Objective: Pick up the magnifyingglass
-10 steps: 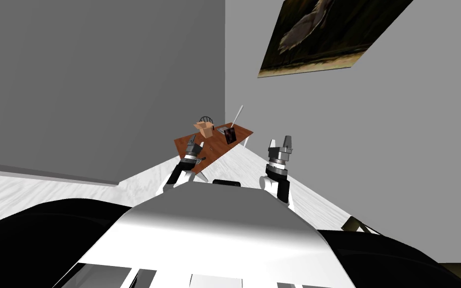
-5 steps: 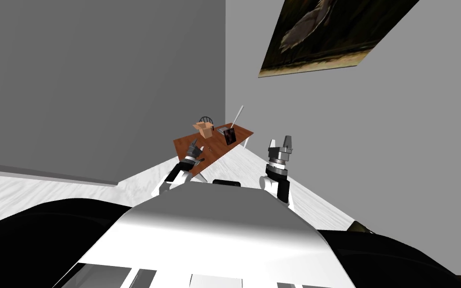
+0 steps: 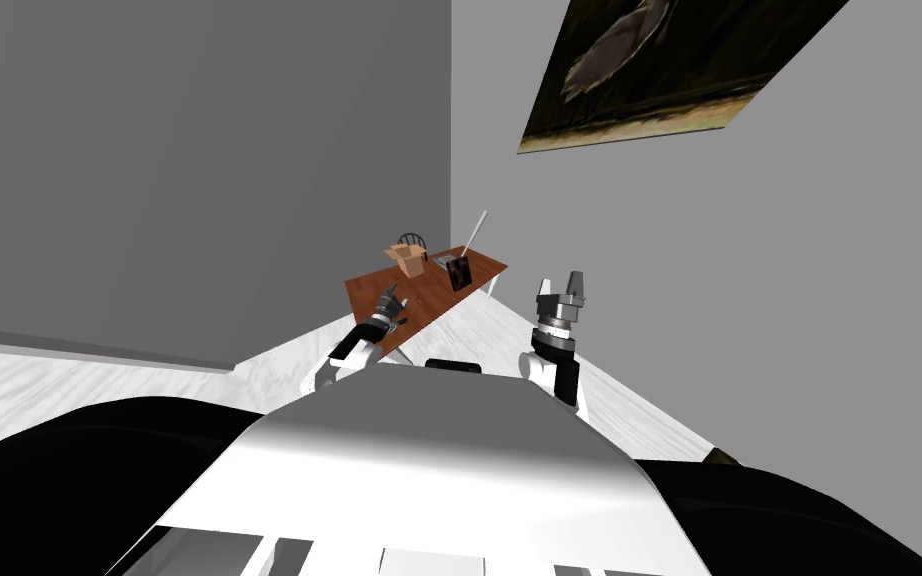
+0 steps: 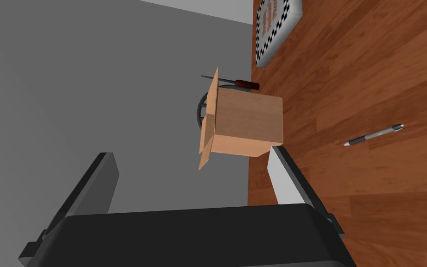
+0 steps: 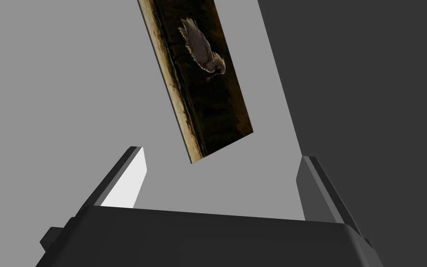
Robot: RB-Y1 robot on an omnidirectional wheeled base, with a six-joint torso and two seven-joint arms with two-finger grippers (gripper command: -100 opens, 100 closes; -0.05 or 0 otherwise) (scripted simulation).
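My left gripper hangs open over the near end of the brown wooden table. In the left wrist view its fingers stand wide apart with nothing between them, one over the table's edge. Beyond them stands an open cardboard box. A small dark thing lies on the table close beside the left gripper; I cannot tell whether it is the magnifying glass. My right gripper is raised to the right of the table, open and empty, pointing up at the wall.
On the table lie a grey pen, a red-handled screwdriver behind the box, and a flat box with a checkered border. A dark upright object stands further along. A dark chair sits behind the table, near the grey walls.
My left forearm has swung a little to the left and the left gripper has dropped slightly toward the table's near end. The right arm has not moved.
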